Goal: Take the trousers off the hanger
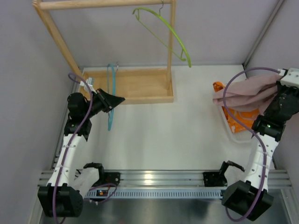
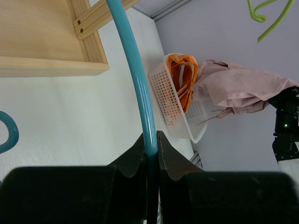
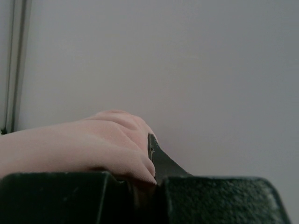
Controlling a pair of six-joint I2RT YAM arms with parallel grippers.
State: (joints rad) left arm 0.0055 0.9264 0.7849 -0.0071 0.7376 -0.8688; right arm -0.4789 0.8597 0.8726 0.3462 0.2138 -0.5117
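White tabletop and grey walls; two robot arms, each with its gripper shut on something.
From above, the left gripper was clenched on the teal plastic hanger near the wooden rack, likely steadying it; the right gripper pinched the dusty pink cloth trousers over the white mesh basket, where the orange patterned trousers already lay. Left wrist view: jaws closed around the teal bar, both trousers close together across the table. Right wrist view: pink cloth bunched between shut fingers, apparently ready to drop into the basket.
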